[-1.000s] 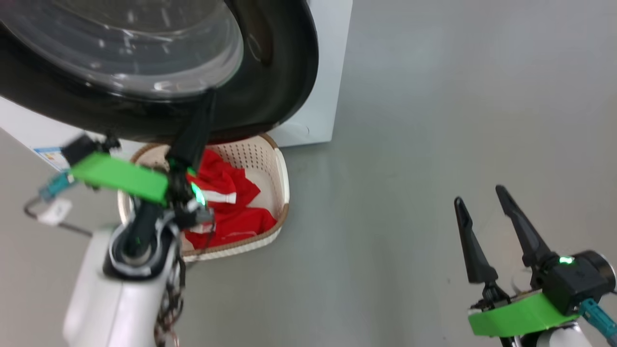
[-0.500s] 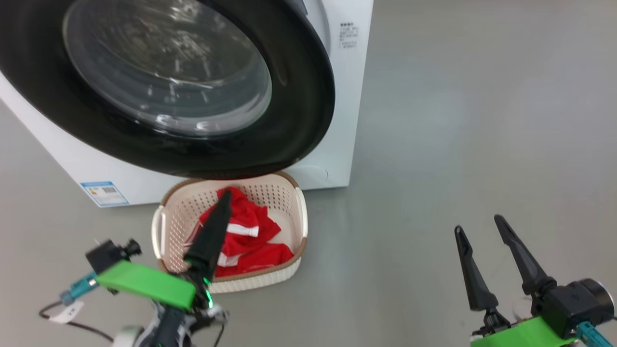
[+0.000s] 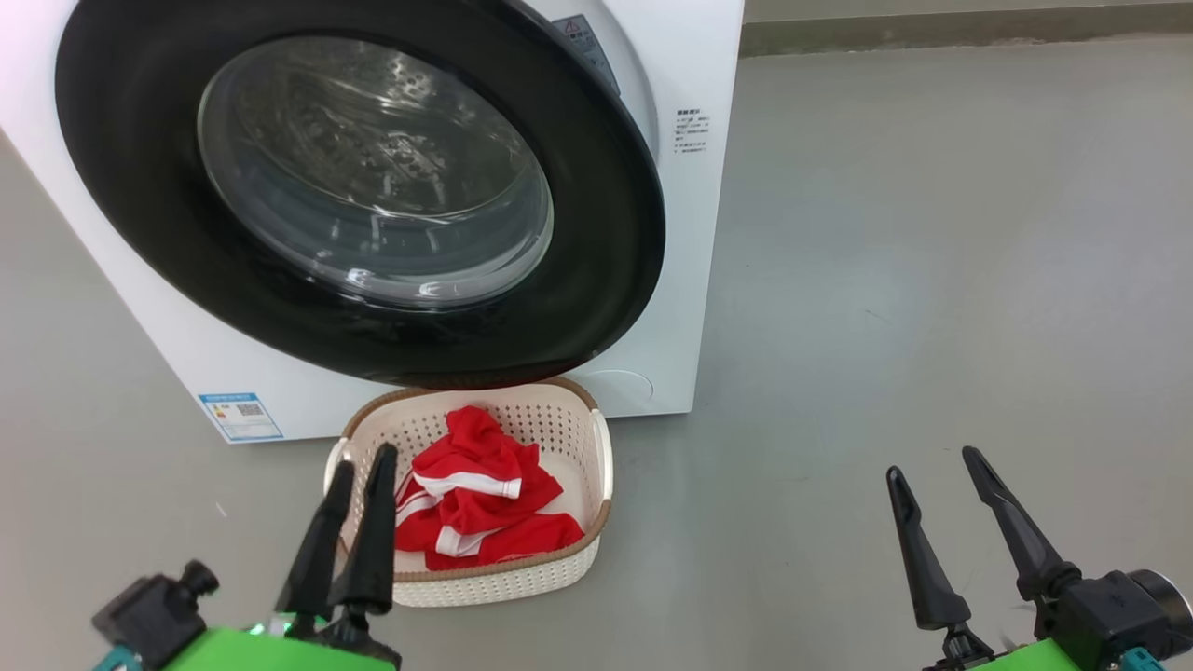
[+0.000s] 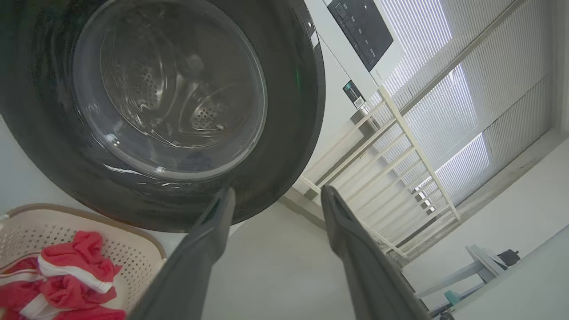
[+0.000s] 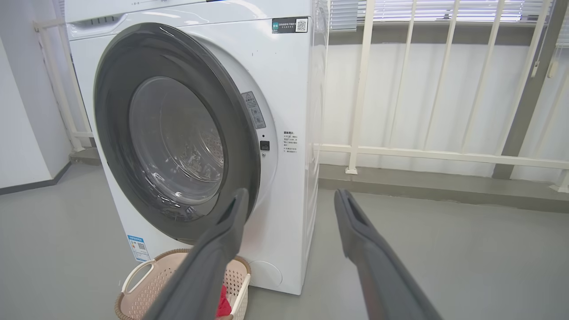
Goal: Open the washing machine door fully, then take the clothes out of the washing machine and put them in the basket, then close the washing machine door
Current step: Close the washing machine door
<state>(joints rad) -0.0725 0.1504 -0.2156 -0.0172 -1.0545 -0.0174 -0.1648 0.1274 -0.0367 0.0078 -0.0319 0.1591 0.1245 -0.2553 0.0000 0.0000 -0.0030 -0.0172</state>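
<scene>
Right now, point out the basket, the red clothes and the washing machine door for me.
basket [image 3: 508, 582], head view, on its front perforated wall.
clothes [image 3: 485, 511], head view, on the red fabric mid-bundle.
washing machine door [image 3: 373, 175], head view, on the middle of its glass bowl.

A smooth grey floor [image 3: 885, 280] carries everything here. The white washing machine [image 3: 694, 233] stands on it at the far left. A cream perforated basket [image 3: 522, 582] with a brown woven-look rim sits on the floor just in front of the machine's base, about midway along it. Red clothes [image 3: 475, 503] with white stripes lie bundled inside it. Far right, the floor meets a low kerb [image 3: 932, 28].
</scene>
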